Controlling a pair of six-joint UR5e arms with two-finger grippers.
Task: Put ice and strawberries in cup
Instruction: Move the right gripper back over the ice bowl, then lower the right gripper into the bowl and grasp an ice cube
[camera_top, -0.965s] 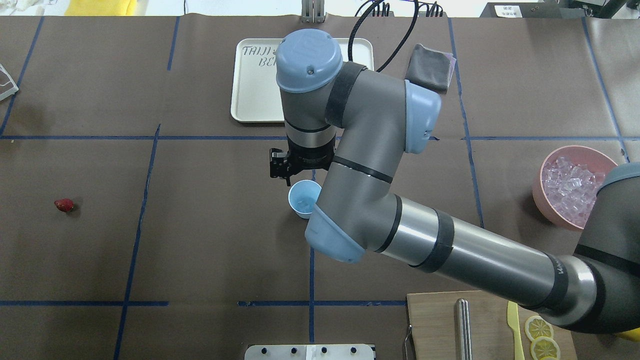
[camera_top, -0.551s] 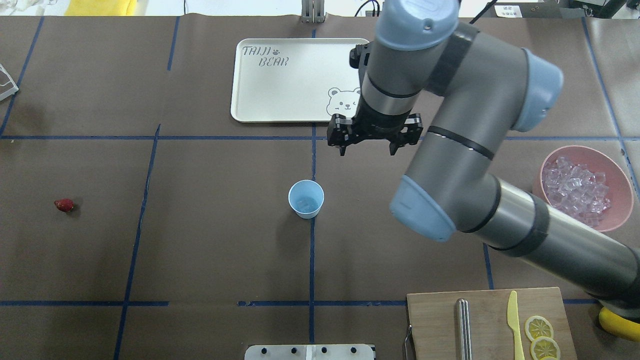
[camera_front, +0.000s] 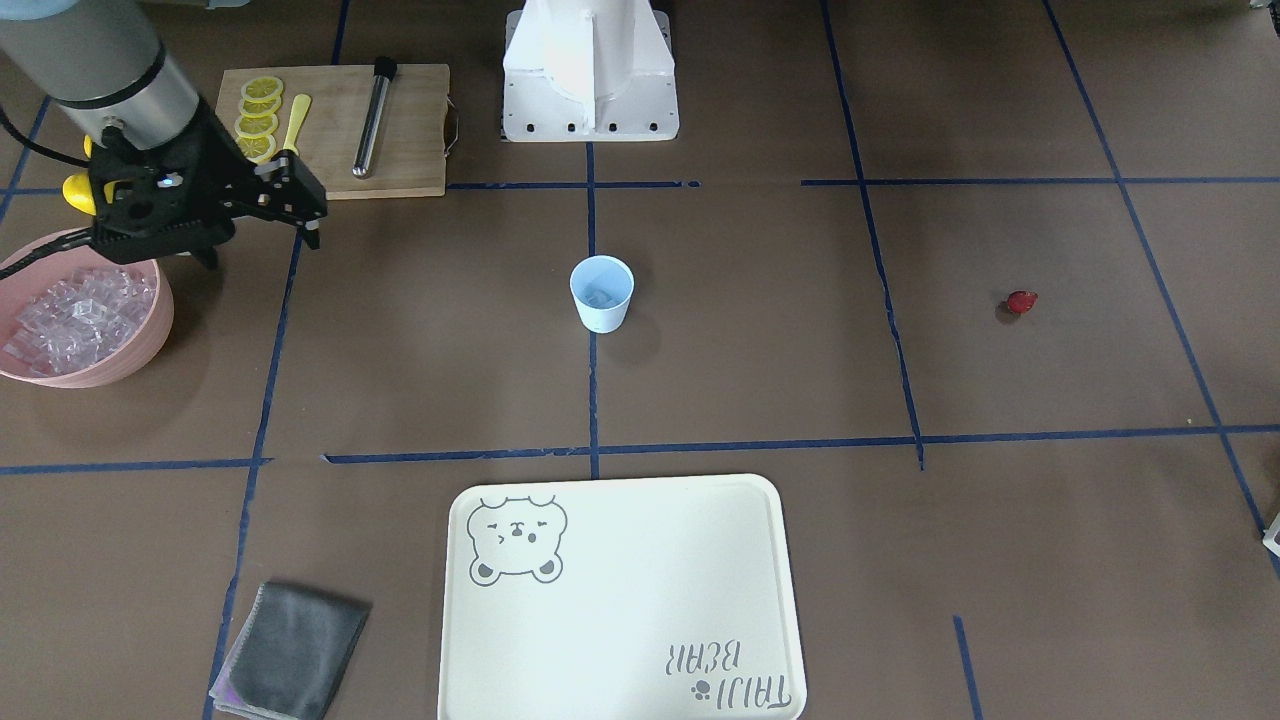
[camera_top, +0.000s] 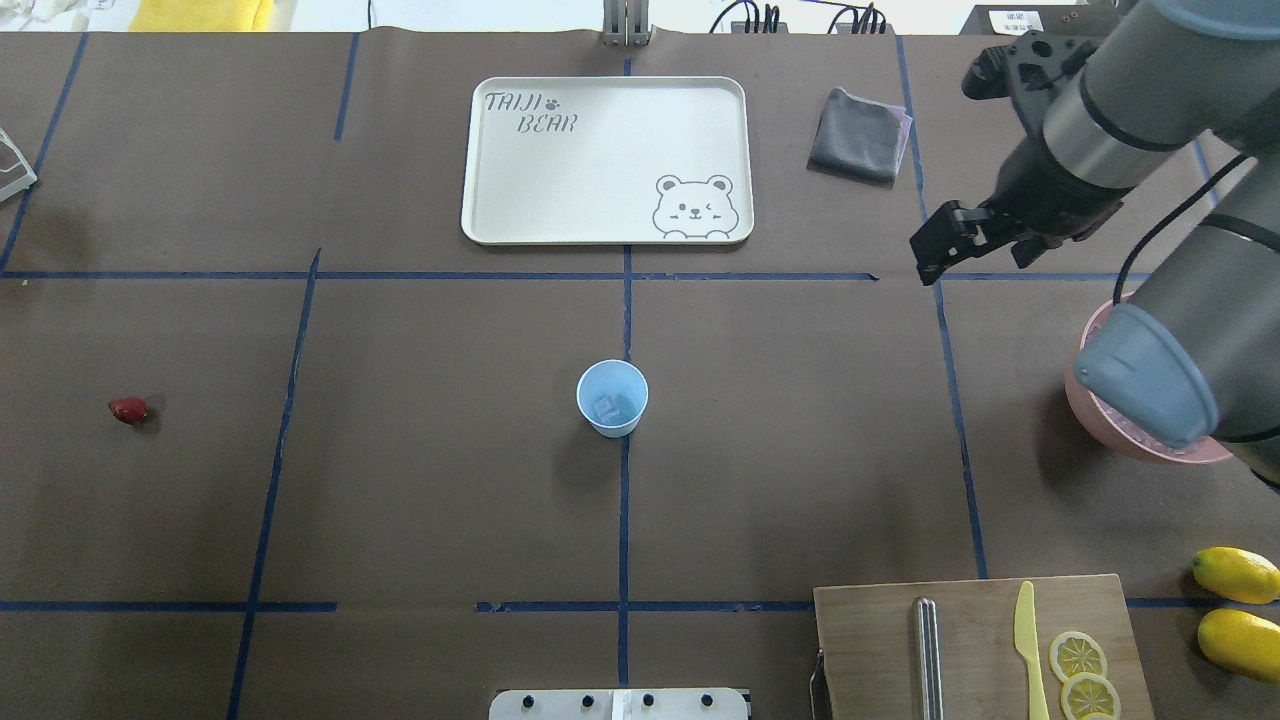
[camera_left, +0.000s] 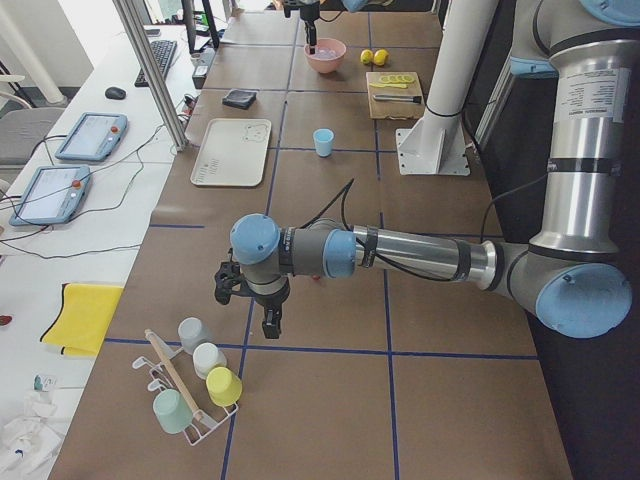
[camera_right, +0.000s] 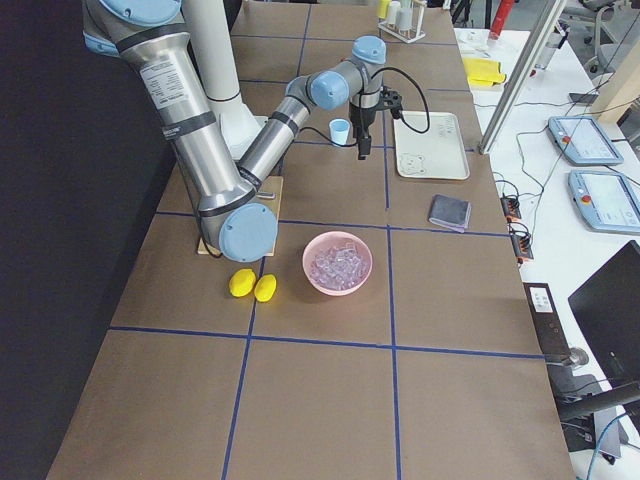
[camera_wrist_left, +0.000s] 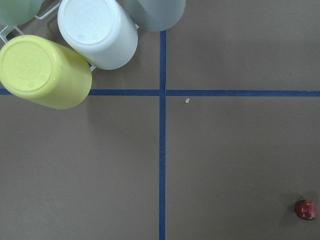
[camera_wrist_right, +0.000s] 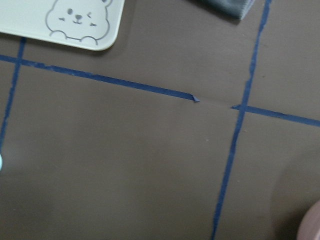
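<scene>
The pale-blue cup (camera_top: 612, 397) stands upright at the table's centre with a clear piece of ice (camera_top: 606, 406) in its bottom. More ice (camera_front: 70, 310) fills the pink bowl (camera_front: 150, 340) at the robot's right. My right gripper (camera_top: 975, 265) hangs open and empty above the table just beyond the bowl, far from the cup. The strawberry (camera_top: 128, 410) lies alone far to the left and also shows in the left wrist view's lower right corner (camera_wrist_left: 306, 209). My left gripper (camera_left: 247, 312) shows only in the exterior left view, near the berry; it is open and empty.
A cream tray (camera_top: 600, 160) and a grey cloth (camera_top: 858, 135) lie at the far side. A cutting board (camera_top: 880, 650) with lemon slices, a yellow knife and a metal rod sits front right, two lemons (camera_top: 1235, 575) beside it. Upturned cups (camera_wrist_left: 45, 70) sit on a rack near my left gripper.
My right arm has swung from over the cup to the right and away, up to the pink bowl, gripper open. The cup and strawberry have not moved.
</scene>
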